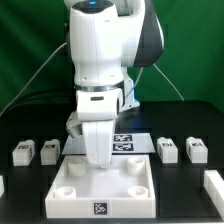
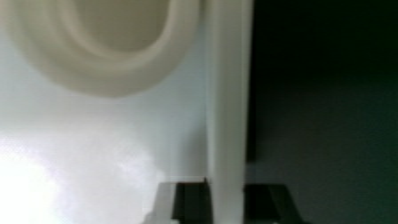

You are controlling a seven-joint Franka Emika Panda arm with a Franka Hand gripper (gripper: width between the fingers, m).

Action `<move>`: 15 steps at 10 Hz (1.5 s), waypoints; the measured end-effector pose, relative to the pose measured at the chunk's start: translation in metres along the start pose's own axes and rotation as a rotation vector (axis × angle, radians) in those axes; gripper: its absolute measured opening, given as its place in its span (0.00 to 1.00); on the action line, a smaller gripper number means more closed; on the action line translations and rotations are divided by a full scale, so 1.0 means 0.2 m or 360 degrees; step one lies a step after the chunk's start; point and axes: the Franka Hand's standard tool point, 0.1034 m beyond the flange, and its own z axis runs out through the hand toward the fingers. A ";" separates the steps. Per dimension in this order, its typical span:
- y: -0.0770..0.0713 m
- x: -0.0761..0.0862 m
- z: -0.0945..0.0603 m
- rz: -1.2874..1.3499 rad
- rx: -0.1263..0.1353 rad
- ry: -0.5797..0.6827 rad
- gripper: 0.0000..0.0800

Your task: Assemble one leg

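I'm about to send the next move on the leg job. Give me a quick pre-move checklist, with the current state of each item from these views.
1. Gripper loaded with a part: ok. The wrist view shows what looks like the rim of the large square piece between the fingers.
2. Jaws open or shut: shut on the rim.
3. Loose legs reachable: ok. Pairs stand apart from the arm at the exterior view's left and right.
4. Socket under the wrist camera empty: ok.
5. Arm clear of the marker board: ok. The arm only hides part of it from view.
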 end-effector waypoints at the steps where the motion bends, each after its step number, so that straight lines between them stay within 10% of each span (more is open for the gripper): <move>1: 0.00 0.00 0.00 0.0000 -0.0001 0.0000 0.07; 6: 0.02 0.03 0.00 -0.0045 -0.0010 0.0003 0.07; 11: 0.19 0.45 -0.02 -0.0087 -0.0075 0.0104 0.07; 15: 0.27 0.46 0.01 -0.0019 -0.0083 0.0116 0.07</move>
